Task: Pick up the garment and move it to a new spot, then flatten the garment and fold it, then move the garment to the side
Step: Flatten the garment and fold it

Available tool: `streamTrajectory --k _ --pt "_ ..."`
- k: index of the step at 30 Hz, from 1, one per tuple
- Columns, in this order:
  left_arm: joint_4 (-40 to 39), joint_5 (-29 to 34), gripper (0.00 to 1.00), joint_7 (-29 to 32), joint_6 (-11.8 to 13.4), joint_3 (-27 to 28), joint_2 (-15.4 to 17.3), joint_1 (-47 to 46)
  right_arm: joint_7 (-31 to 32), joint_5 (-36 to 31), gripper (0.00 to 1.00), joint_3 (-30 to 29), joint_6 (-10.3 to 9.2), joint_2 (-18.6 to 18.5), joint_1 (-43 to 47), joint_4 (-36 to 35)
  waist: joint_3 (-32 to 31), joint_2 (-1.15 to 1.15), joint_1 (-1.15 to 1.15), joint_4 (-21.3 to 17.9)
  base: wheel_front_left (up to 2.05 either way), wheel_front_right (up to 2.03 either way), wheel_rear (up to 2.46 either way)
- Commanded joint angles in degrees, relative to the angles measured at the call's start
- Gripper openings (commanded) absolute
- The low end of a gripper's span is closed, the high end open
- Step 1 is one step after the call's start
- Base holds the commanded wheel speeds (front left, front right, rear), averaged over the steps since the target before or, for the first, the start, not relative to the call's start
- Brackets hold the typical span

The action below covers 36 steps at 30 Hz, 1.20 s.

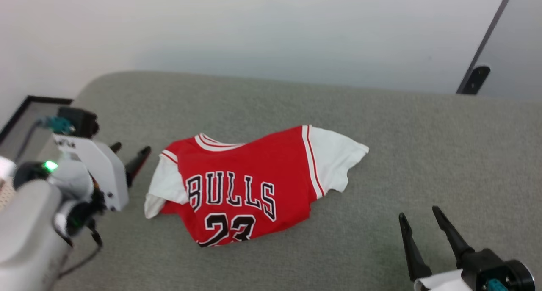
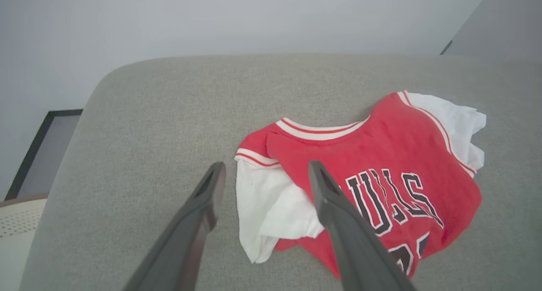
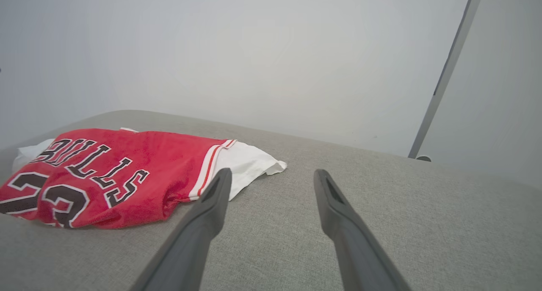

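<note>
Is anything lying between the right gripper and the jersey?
Nothing: in the head view, a bare stretch of grey table top separates the right gripper from the garment.

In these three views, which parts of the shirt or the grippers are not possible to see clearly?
- Shirt hem and the bottom of "23": head view, tucked under the fold.
- "B" of "BULLS": left wrist view, covered by one finger of the left gripper.
- Right gripper wrist: head view, cut off by the bottom edge.
- Dark fitting at upper right: head view, too small to identify.
</note>
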Motion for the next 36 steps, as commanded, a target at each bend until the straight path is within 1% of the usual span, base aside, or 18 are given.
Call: streamTrajectory --k 1,7,13,16,22,29,34,36 --pt "-0.03 -1.04 1.0 1.65 -0.48 0.45 0.76 -1.73 0.13 -0.5 1.0 0.09 -0.04 0.1 -1.49 -0.6 3.63 0.0 0.0 -2.25 0.0 0.0 0.0" --pt "1.93 -4.75 1.0 10.32 -1.11 1.1 2.59 -6.79 0.3 -1.09 1.0 -0.06 -0.05 0.22 -3.68 -1.42 9.8 0.0 0.0 -5.32 0.0 0.0 0.0" --pt "3.66 -7.55 1.0 18.67 -1.76 -0.22 3.68 -10.61 -0.07 -1.3 1.0 0.43 -0.04 0.33 -5.28 -1.52 14.19 0.0 0.0 -7.52 0.0 0.0 0.0" --pt "4.22 -8.11 1.0 22.09 -1.98 -1.15 5.0 -11.7 -0.15 -1.38 1.0 0.63 -0.04 0.38 -5.81 -1.6 15.75 0.0 0.0 -8.44 0.0 0.0 0.0" --pt "5.93 -8.23 1.0 24.09 -2.1 -1.63 6.49 -12.49 -0.25 -1.6 1.0 0.41 -0.04 0.45 -6.31 -1.85 17.71 0.0 0.0 -9.18 0.0 0.0 0.0" --pt "9.19 -7.06 1.0 23.95 -2.19 -2.55 7.49 -13.04 -0.42 -1.58 1.0 0.35 -0.04 0.47 -6.66 -1.96 19.03 0.0 0.0 -9.03 0.0 0.0 0.0" --pt "12.09 -6.48 1.0 23.79 -1.82 -2.91 7.55 -13.6 -0.32 -1.7 1.0 0.43 -0.04 0.47 -7.04 -1.7 19.46 0.0 0.0 -8.72 0.0 0.0 0.0" --pt "13.21 -7.37 1.0 24.0 -1.89 -2.66 7.03 -13.8 -0.27 -1.71 1.0 0.5 -0.04 0.47 -7.04 -1.59 19.6 0.0 0.0 -8.61 0.0 0.0 0.0"
